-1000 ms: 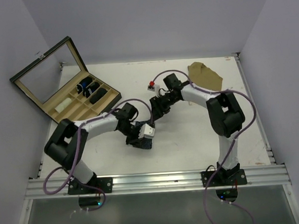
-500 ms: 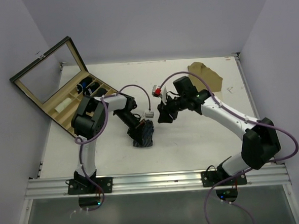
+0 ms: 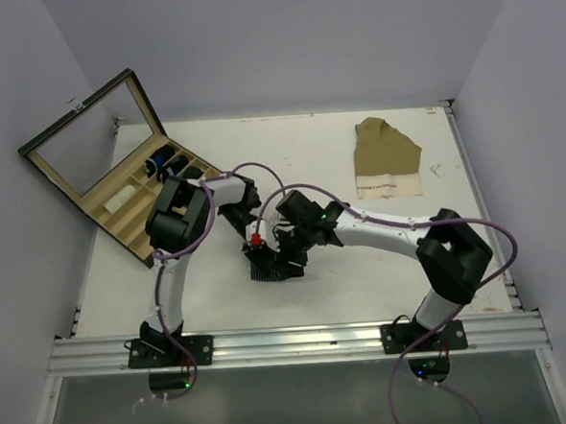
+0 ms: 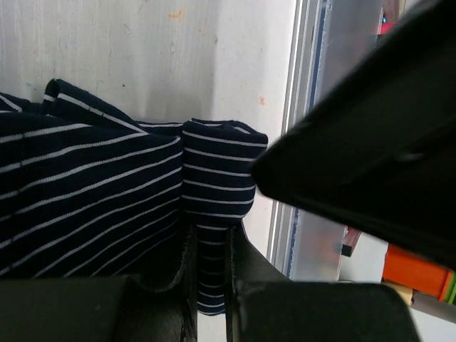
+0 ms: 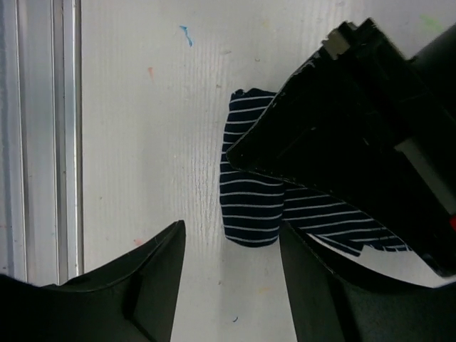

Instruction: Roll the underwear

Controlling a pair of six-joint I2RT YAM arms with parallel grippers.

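The underwear (image 3: 265,269) is a navy bundle with thin white stripes, lying on the white table in front of the arms. In the left wrist view my left gripper (image 4: 211,246) is shut on a narrow folded edge of the underwear (image 4: 107,192). My left gripper (image 3: 258,251) reaches it from the back left. My right gripper (image 3: 284,260) hangs close over the bundle from the right. Its fingers stand open in the right wrist view, my right gripper (image 5: 229,229) framing the rolled end of the underwear (image 5: 249,206) with nothing gripped. The left gripper's black body hides part of the cloth there.
An open wooden box (image 3: 109,199) with a glass lid stands at the back left, with dark rolled pieces (image 3: 170,167) in its compartments. A tan cloth (image 3: 385,156) lies flat at the back right. The metal rail (image 3: 291,344) runs along the near edge.
My right arm swung from the table's middle down to the underwear, beside the left gripper, with its fingers still apart. The left gripper stayed shut on the cloth.
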